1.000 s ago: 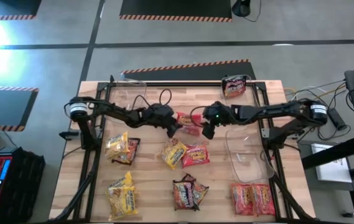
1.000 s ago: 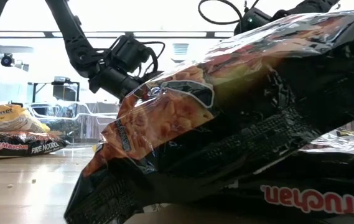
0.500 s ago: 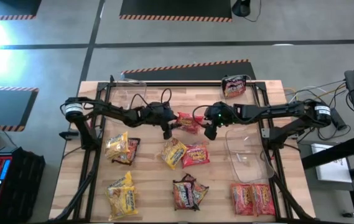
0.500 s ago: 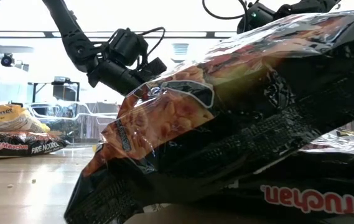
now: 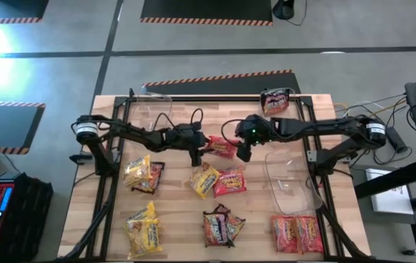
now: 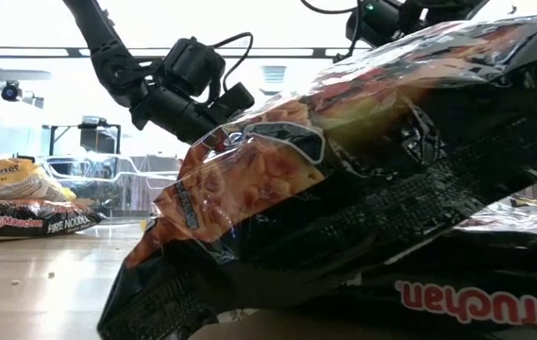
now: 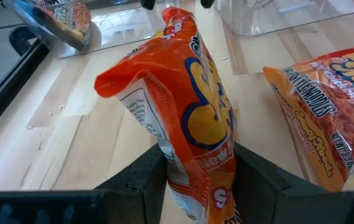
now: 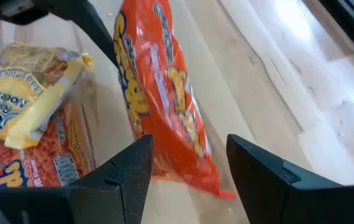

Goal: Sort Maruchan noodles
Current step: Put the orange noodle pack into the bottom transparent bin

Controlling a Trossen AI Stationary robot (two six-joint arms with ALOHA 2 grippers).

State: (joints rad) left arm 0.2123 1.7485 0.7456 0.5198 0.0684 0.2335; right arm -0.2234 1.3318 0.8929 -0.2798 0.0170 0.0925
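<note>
The left gripper [image 7: 195, 171] pinches a red-orange packet [image 5: 221, 146] above the table's middle. The right gripper [image 8: 186, 165] waits spread just beside it (a handover, I judge); next it must close on the packet's free end.

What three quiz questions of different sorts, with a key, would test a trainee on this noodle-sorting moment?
1. True or false: the left tool is shut on the red-orange packet.
2. Multiple choice: the right tool is A) shut on a yellow packet, B) open, facing the red-orange packet, C) inside a clear bin.
3. Short answer: in the high view, what lies on the table's near right corner?

Key:
1. True; its fingers pinch the packet's lower end, which is held above the table.
2. B.
3. Two red-orange packets side by side.
</note>
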